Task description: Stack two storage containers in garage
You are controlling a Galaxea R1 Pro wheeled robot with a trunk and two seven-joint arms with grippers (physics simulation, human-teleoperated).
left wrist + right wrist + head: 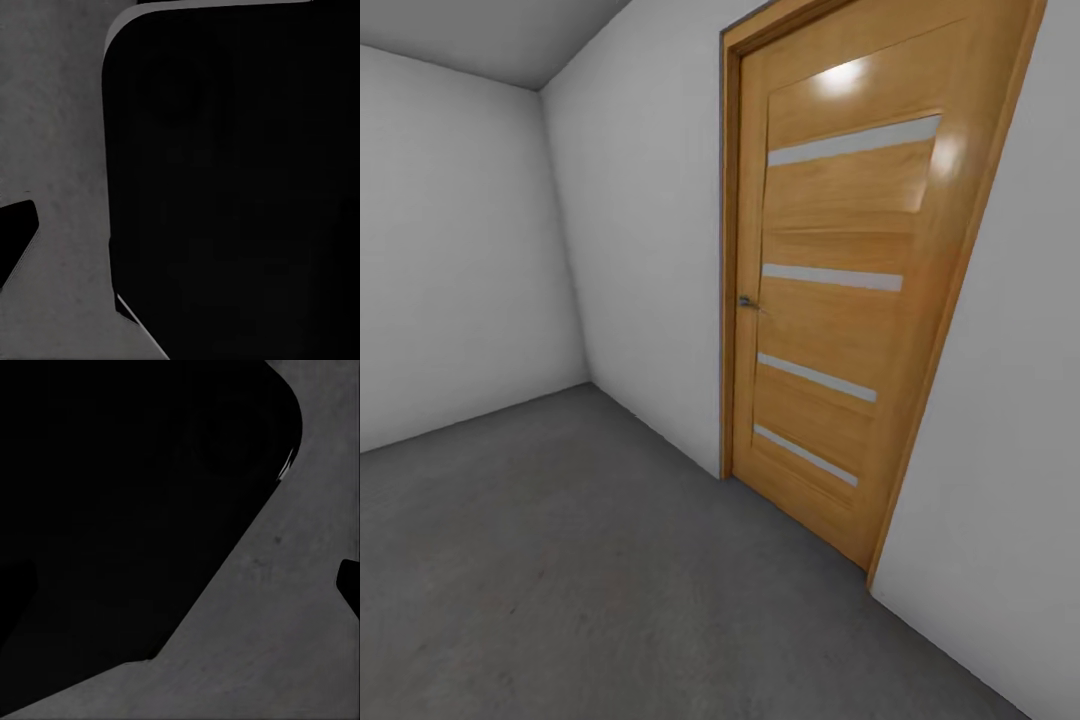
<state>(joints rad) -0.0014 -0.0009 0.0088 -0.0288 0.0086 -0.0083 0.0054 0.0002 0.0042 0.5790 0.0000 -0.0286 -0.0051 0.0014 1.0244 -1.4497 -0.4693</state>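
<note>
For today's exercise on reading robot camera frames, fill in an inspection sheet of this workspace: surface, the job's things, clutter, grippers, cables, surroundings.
Surface: dark grey rough concrete floor, matte, bare where the head view covers it.
Job's things: nothing seen of the storage containers; the room matches the garage.
Clutter: nothing seen.
Grippers: the wrist views are mostly blocked by a large black body with grey floor beside it; a dark finger tip shows at the edge of the left wrist view and another in the right wrist view. Open or shut cannot be told.
Cables: nothing seen.
Surroundings: plain white-grey walls, a honey-wood door with four frosted strips, closed, with a small metal handle.
</note>
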